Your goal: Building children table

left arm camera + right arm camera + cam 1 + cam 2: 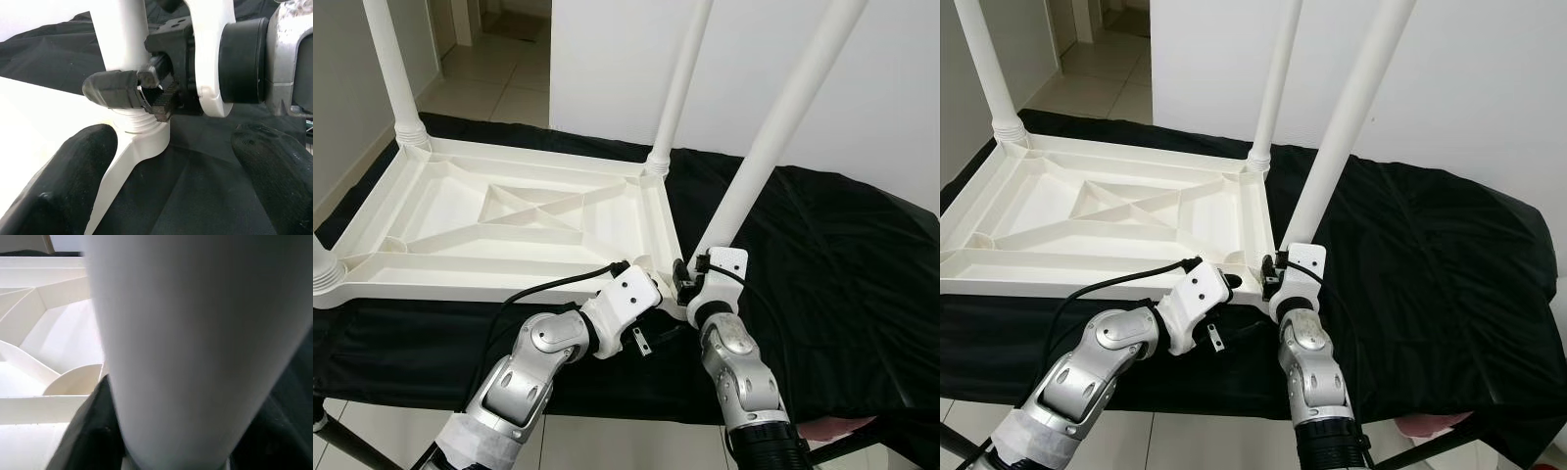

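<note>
White tabletop [499, 220] upside down on black cloth [822, 264], legs up. Right gripper [146, 95] pinching near-corner leg [773, 137] just above its socket. Left gripper [658, 279] spread beside same corner. Best: brace corner, twist leg straight, avoid tilting.

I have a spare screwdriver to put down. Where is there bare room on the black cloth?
Free: the black cloth right of the white plastic tabletop, beyond the near white leg. Crowded: that leg's base, where left claw and right claw meet.
</note>
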{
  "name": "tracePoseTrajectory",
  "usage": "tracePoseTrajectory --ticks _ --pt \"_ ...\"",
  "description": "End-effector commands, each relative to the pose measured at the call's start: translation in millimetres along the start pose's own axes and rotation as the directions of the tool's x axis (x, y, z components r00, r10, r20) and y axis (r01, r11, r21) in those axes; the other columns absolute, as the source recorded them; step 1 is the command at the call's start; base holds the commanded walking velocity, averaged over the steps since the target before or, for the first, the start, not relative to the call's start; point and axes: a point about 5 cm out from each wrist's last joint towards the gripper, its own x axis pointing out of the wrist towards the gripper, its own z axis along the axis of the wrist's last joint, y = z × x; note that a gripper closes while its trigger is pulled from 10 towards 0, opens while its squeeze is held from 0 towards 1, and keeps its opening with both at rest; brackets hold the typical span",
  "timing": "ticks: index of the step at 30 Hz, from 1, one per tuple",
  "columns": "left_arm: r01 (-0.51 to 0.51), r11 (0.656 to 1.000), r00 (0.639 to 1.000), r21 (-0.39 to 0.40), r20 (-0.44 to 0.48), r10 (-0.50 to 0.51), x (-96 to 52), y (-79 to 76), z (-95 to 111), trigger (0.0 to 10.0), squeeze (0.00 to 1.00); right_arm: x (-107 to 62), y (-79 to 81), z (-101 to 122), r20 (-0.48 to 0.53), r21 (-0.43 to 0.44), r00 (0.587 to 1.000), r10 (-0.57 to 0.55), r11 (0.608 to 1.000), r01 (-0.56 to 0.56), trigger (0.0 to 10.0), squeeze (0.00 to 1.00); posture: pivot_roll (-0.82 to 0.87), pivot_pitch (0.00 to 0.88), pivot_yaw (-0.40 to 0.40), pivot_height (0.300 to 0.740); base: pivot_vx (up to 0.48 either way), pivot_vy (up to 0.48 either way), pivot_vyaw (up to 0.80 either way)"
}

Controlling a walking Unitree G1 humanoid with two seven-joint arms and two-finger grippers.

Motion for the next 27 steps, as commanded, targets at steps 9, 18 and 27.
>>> tracePoseTrajectory --ticks 9,18,27 --pt "-0.006 1.0 1.0 0.006 0.014 0.006 2.0 -5.4 2.0 10.0 0.0 -7.7 -2.6 -5.2 0.04 0.018 0.996 0.082 0.996 -0.083 10.0 1.0 0.0 0.0 -0.147 0.74 0.0 0.0 0.0" --pt "-0.012 1.0 1.0 0.009 0.012 0.012 2.7 -3.8 2.0 10.0 0.0 -7.5 -13.6 -12.3 0.011 -0.022 0.946 0.323 0.946 -0.323 10.0 0.0 0.0 0.0 -0.148 0.74 0.0 0.0 0.0" --pt "-0.015 1.0 1.0 0.012 0.014 0.014 2.5 -2.5 2.8 10.0 0.0 1.5 -28.6 -7.6 0.007 -0.13 0.88 0.475 0.873 -0.47 10.0 0.0 0.0 0.0 -0.145 0.74 0.0 0.0 0.0"
